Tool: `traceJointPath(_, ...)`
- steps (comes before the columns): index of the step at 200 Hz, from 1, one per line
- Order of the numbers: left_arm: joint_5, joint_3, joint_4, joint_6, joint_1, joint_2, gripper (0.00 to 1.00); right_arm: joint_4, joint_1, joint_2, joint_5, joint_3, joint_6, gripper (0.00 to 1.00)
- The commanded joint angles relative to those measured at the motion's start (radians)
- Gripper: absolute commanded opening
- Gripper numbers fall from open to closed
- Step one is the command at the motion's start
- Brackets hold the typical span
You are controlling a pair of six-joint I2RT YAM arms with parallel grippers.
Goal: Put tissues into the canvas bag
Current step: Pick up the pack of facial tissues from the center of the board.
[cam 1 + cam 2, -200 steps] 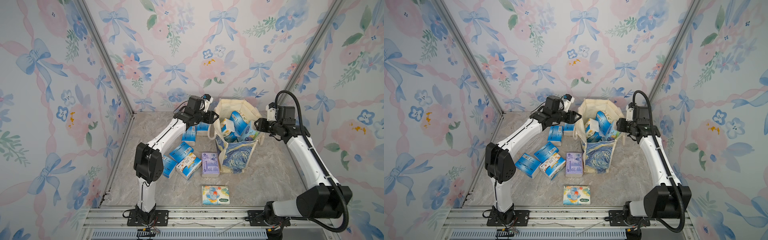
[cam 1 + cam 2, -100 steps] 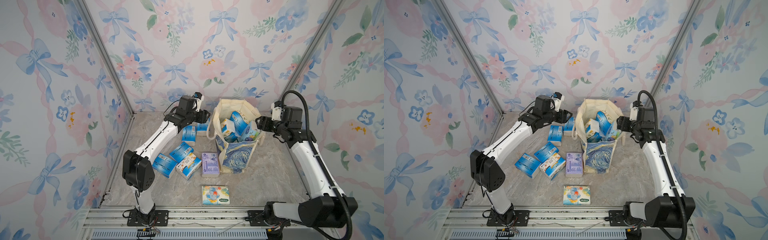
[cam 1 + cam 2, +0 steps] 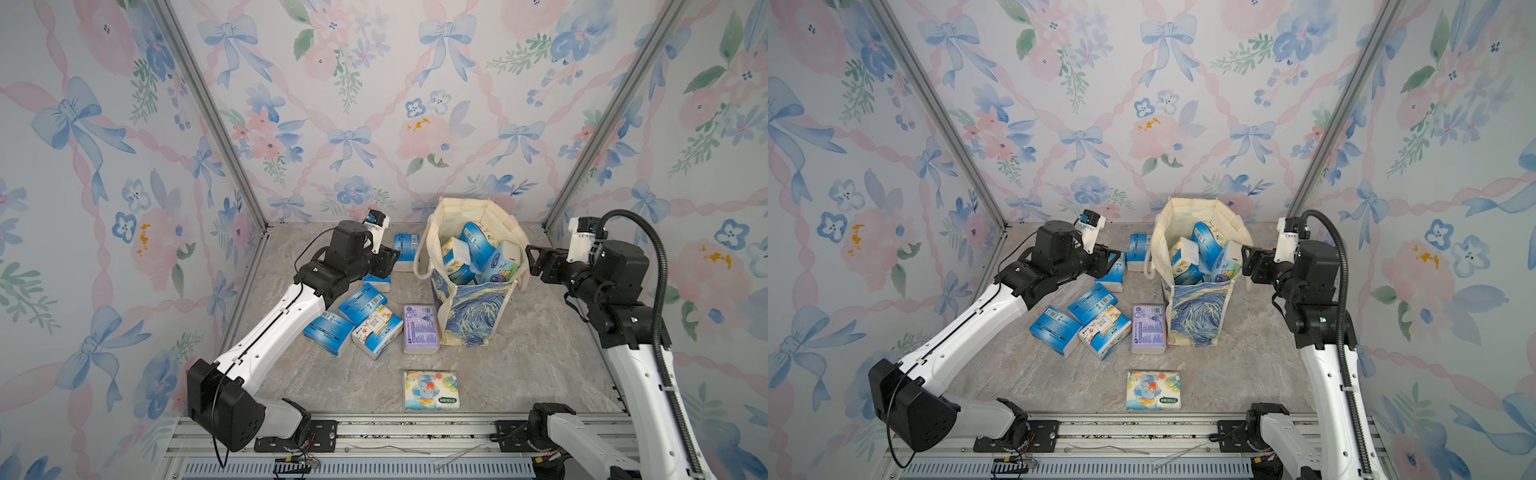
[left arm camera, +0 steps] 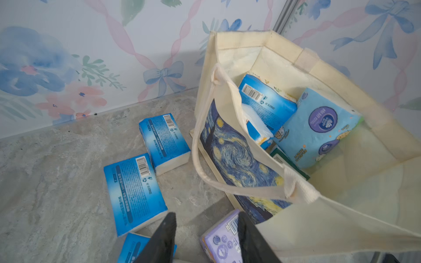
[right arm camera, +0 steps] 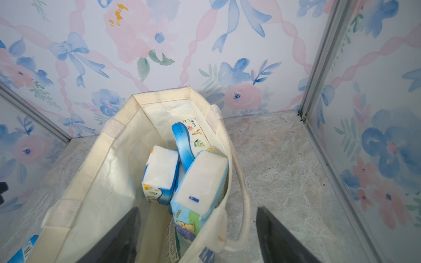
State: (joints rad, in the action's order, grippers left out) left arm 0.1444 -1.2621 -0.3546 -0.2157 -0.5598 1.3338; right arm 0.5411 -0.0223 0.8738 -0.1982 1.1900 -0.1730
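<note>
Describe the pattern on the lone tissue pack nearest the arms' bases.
The pack bears a colourful cartoon print, clearest in a top view.

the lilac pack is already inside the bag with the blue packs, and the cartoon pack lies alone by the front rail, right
Not quite. The lilac pack is not inside the canvas bag: it lies on the table beside the bag's painted side, as both top views show. The cartoon pack does lie alone by the front rail.

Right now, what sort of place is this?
Probably a staged robot test booth, not a real room: floral wallpaper panels in aluminium posts, left arm and right arm bolted to a front rail.
</note>
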Motion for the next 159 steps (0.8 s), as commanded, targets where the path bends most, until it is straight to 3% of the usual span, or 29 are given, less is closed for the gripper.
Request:
traceJointPath(1, 0.012, 0.081, -0.021, 0.020, -0.056, -0.065, 0.48, 0.112, 0.027, -0.109, -0.097, -0.020, -0.019, 0.80)
traceJointPath(60, 0.076, 0.231, -0.057, -0.056, -0.129, -0.155, 0.44, 0.368, 0.197, -0.276, -0.278, -0.080, -0.139, 0.77)
traceJointPath(115, 0.078, 0.301, -0.089, -0.097, -0.225, -0.093, 0.44, 0.415, 0.652, -0.324, -0.063, -0.349, -0.404, 0.76)
traceJointPath(137, 0.078, 0.327, -0.090, -0.117, -0.236, -0.078, 0.44, 0.428, 0.836, -0.274, 0.037, -0.440, -0.525, 0.78)
traceJointPath(159, 0.085, 0.339, -0.089, -0.125, -0.245, -0.051, 0.43, 0.370, 0.962, -0.188, 0.045, -0.516, -0.612, 0.81)
